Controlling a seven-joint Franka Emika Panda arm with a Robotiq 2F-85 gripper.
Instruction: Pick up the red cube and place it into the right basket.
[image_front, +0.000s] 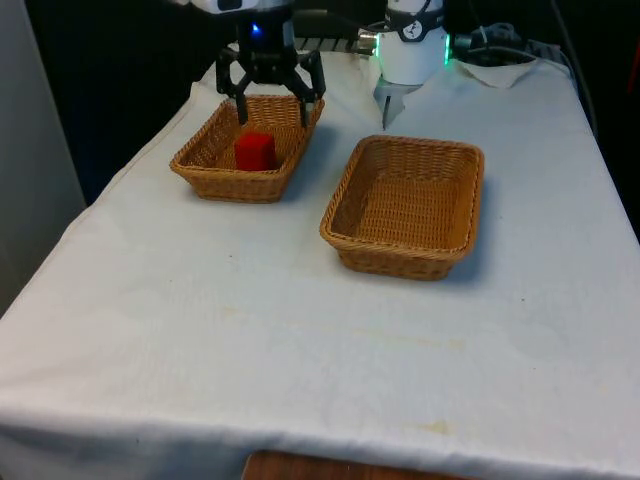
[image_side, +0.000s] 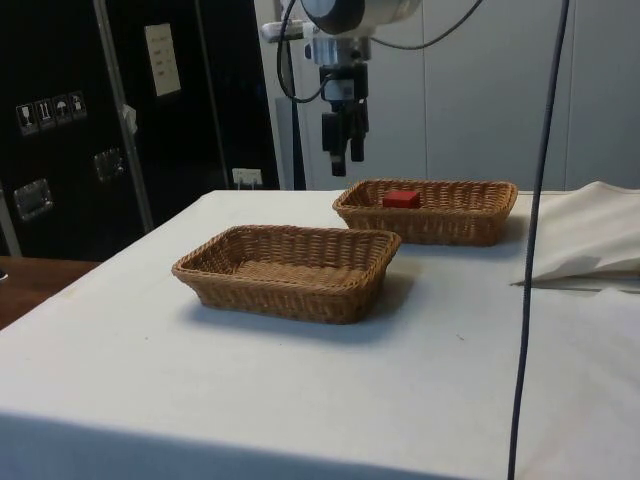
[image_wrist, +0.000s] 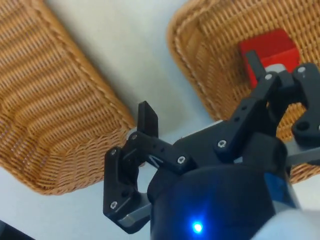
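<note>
The red cube (image_front: 255, 151) (image_side: 401, 199) (image_wrist: 270, 47) lies inside the wicker basket (image_front: 225, 185) (image_side: 440, 225) (image_wrist: 200, 65) on the front view's left. A second, empty wicker basket (image_front: 400, 262) (image_side: 280, 290) (image_wrist: 50, 100) stands on the front view's right. My gripper (image_front: 274, 112) (image_side: 348, 160) (image_wrist: 200, 90) hangs open above the near end of the cube's basket, well above rim height and nearer the front camera than the cube. Nothing is between its fingers. In the wrist view one fingertip (image_wrist: 252, 57) partly covers the cube.
A rumpled fold of white cloth (image_front: 500, 70) (image_side: 590, 235) lies at the table's far end near the robot's base (image_front: 410, 60). A strip of bare tablecloth (image_front: 320, 170) separates the two baskets.
</note>
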